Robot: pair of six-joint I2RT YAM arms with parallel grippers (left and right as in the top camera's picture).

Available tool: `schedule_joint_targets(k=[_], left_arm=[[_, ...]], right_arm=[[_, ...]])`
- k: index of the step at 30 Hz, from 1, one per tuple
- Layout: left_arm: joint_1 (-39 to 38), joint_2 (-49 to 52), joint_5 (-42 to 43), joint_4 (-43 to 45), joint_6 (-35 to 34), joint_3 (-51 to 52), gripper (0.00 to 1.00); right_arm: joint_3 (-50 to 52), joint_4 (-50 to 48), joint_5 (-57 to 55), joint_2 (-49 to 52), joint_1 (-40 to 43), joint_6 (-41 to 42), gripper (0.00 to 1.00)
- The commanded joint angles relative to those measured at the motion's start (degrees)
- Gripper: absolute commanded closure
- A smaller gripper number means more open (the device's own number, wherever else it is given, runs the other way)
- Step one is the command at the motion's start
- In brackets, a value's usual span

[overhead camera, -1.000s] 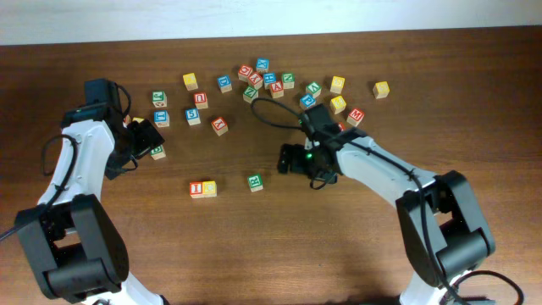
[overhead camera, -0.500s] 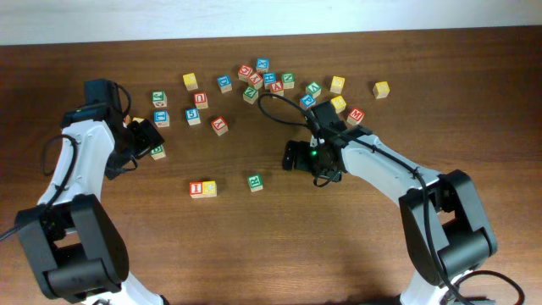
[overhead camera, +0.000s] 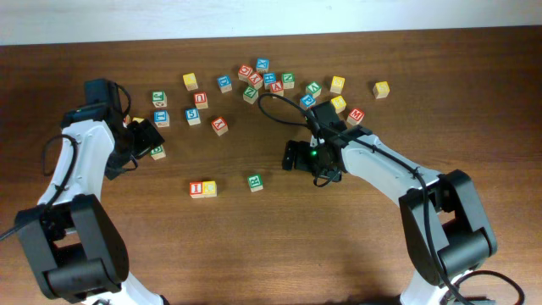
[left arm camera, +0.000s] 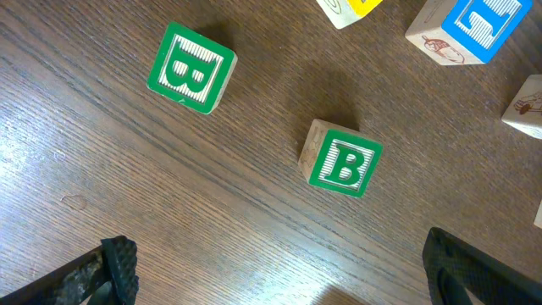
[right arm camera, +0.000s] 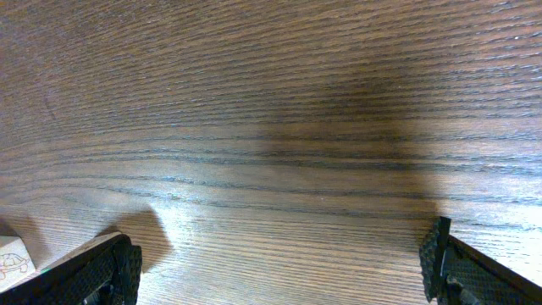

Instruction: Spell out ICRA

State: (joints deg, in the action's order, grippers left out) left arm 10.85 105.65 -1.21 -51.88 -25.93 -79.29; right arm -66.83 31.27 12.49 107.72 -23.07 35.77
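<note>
The red I cube and the yellow C cube sit touching side by side at the front left of the table. The green R cube stands a little to their right, apart from them. Several red cubes lie in the far cluster; I cannot tell which one is the A. My right gripper is open and empty over bare wood right of the R; its fingers frame only wood. My left gripper is open and empty near two green B cubes.
Other loose letter cubes lie across the far half of the table, among them a red one, a yellow one and a yellow one at the far right. A blue cube lies beyond the left gripper. A cube corner shows beside the right fingers.
The right arm shifted slightly to the right and has since held still. The left arm and the cubes have not moved.
</note>
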Motion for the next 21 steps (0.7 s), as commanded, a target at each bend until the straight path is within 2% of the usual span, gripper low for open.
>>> schedule_joint_targets(k=[1, 21], left_arm=[[0.17, 0.2, 0.42, -0.07, 0.31, -0.52, 0.01], [0.17, 0.2, 0.42, -0.07, 0.31, -0.52, 0.01]], right_arm=[[1.77, 0.48, -2.62, 2.25, 0.66, -0.33, 0.02], [1.77, 0.0, -2.62, 2.25, 0.66, -0.33, 0.02]])
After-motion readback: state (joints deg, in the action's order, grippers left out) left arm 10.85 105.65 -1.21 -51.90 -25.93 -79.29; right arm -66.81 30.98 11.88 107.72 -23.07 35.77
